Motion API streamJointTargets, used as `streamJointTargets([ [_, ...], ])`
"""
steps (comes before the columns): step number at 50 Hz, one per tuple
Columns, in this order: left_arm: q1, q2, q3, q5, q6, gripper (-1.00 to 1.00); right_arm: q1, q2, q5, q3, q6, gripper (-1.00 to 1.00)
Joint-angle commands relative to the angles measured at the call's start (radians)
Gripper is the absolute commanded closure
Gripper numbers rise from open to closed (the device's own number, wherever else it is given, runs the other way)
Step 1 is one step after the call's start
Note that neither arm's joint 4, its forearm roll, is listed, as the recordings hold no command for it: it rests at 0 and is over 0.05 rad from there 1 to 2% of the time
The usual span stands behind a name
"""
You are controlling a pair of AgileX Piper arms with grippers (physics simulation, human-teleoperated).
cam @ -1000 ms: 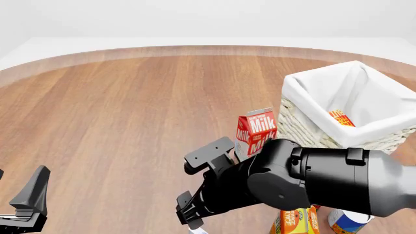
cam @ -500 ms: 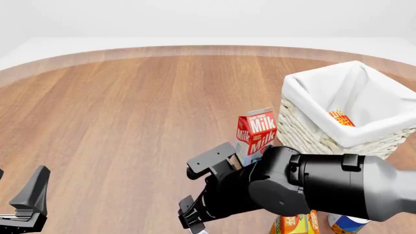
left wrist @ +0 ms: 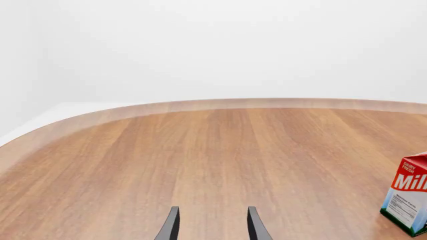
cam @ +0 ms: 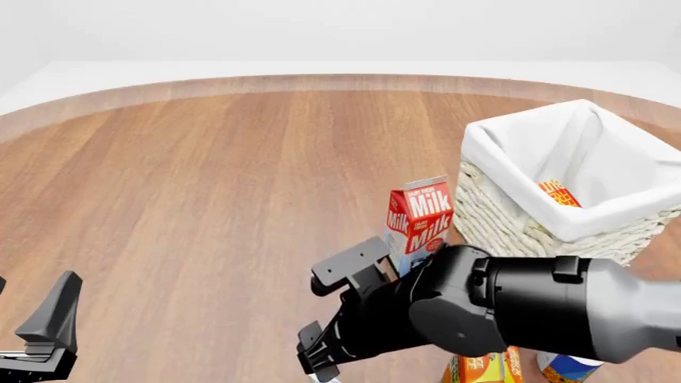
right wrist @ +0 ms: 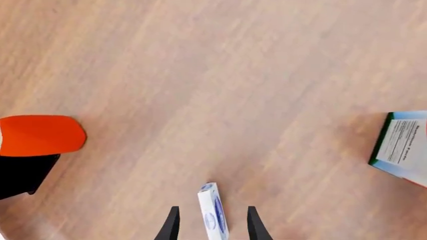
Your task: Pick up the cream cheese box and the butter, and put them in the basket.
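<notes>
The cream cheese box, small, white and blue, stands on edge on the wooden table between the fingers of my right gripper. That gripper is open and its fingers do not touch the box. In the front view the right gripper is low at the table's near edge, and only a white corner of the cream cheese box shows under it. The white wicker basket stands at the right. An orange-yellow and red pack inside it looks like the butter. My left gripper is open and empty at the near left.
A red-and-white milk carton stands just left of the basket, behind my right arm. An orange juice carton and a blue-and-white can sit at the near edge, under the arm. A red-orange shape shows in the right wrist view.
My right arm has sunk a little lower and shifted slightly right, bringing its open fingers down around the cream cheese box. The left arm has not moved.
</notes>
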Motion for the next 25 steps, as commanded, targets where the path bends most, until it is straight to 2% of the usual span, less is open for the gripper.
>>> streamJointTargets([
  [1, 0.0, 0.0, 0.0, 0.0, 0.0, -1.0, -0.001, 0.011, -0.018, 0.007, 0.002, -1.0],
  [25, 0.0, 0.0, 0.0, 0.0, 0.0, -1.0, 0.021, 0.026, -0.057, 0.029, 0.031, -1.0],
])
